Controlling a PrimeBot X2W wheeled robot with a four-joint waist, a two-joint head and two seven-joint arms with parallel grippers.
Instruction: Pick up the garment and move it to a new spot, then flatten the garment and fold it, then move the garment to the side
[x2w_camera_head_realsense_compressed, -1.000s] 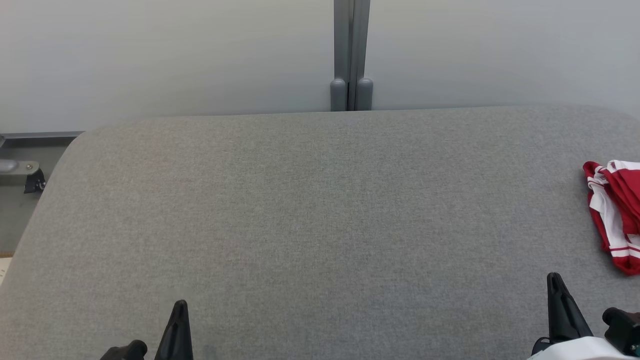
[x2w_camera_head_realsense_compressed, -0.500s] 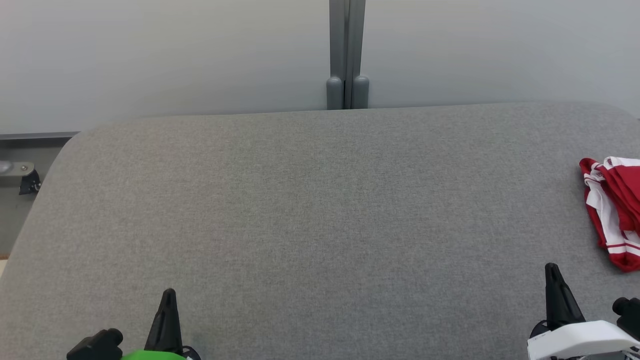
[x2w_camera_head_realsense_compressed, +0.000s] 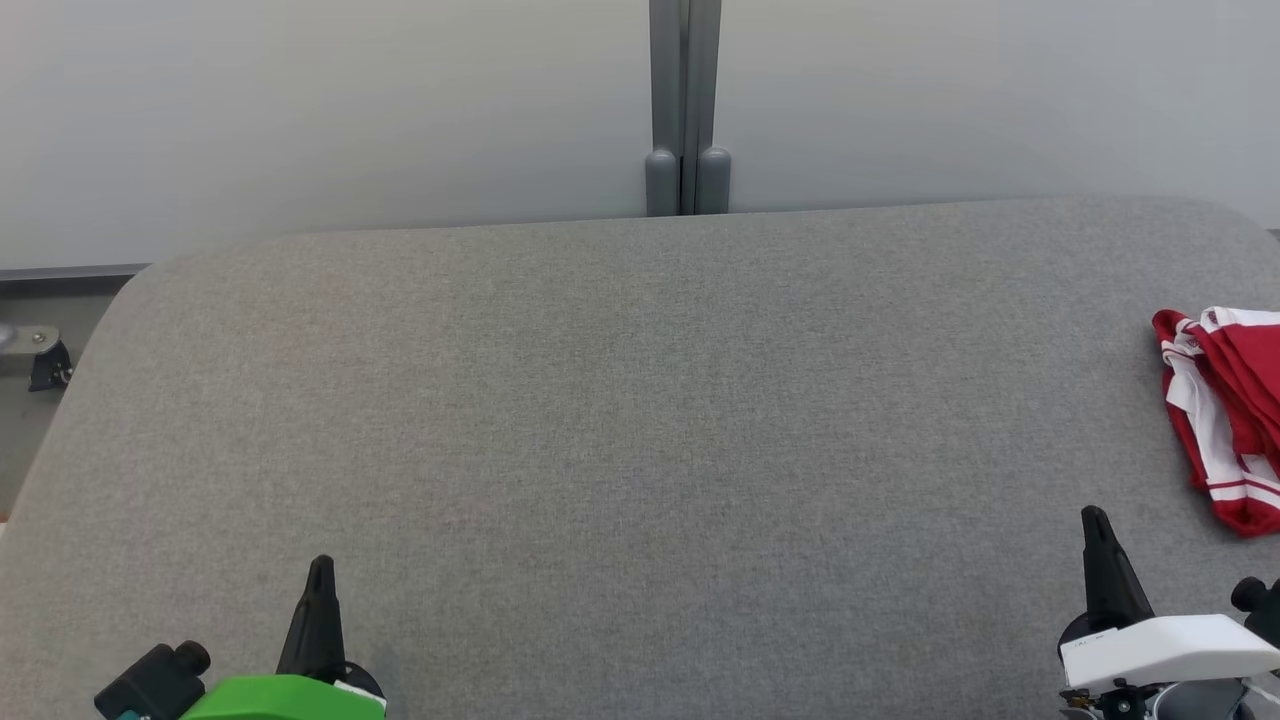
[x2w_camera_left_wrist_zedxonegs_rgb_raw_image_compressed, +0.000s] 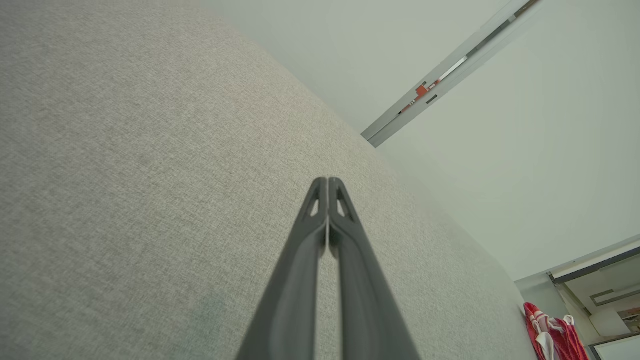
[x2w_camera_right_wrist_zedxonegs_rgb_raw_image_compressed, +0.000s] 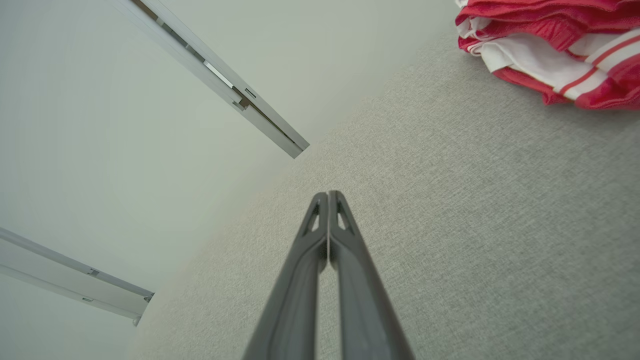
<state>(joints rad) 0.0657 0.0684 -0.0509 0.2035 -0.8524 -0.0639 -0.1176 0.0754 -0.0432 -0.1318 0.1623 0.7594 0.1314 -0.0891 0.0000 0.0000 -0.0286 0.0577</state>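
crumpled red-and-white striped garment (x2w_camera_head_realsense_compressed: 1222, 420) lies on right side of grey fabric table (x2w_camera_head_realsense_compressed: 640, 400). left gripper (x2w_camera_head_realsense_compressed: 321, 570) & right gripper (x2w_camera_head_realsense_compressed: 1094, 522) sit near front w/ fingers pressed together, holding nothing. prob best: right one spreads fingers first, then pinches a top fold.

We have a wide stretch of bare table (x2w_camera_head_realsense_compressed: 620, 420) to pass over, from the left gripper (x2w_camera_head_realsense_compressed: 320, 568) across to the right gripper (x2w_camera_head_realsense_compressed: 1093, 518), both pinched closed. The one thing lying on it is the bunched garment (x2w_camera_head_realsense_compressed: 1225, 420) at the right edge. Behind the far edge, the wall (x2w_camera_head_realsense_compressed: 300, 120) and its post (x2w_camera_head_realsense_compressed: 685, 100) close off the room.
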